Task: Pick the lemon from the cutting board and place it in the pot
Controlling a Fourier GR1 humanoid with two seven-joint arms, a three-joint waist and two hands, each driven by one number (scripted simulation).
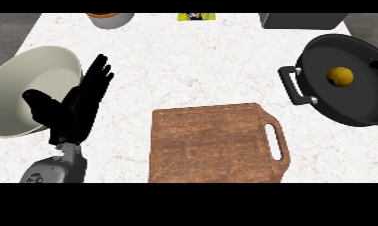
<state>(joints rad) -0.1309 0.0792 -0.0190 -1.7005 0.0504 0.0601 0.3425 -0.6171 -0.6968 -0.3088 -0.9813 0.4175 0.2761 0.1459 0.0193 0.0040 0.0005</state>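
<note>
The small round yellow lemon lies inside the wide black metal pot at the right of the white marbled bench, near the middle of the pot's floor and clear of its walls. The brown wooden cutting board with the slotted handle sits in front of me with nothing on it. By that layout, I judge the placing done, and what is left is to finish cleanly.

My left hand is at the left side of the view, released, its fingers straight and pointing up, holding nothing. It rests just beside the large off-white round bowl, and its thumb overlaps the bowl's rim in this view. I cannot tell whether they touch. My right hand does not show at all, so I cannot say how it stands.

To close this step well, I would leave the pot alone. Its near handle juts toward the board, and a brush against it could turn the pot and set the lemon rolling. Any move of my right arm should therefore travel high and away from that handle, not across it. My left hand should not swing outward, since the bowl is right beside it and could be nudged. The lemon is round and may roll if the pot is jolted.
</note>
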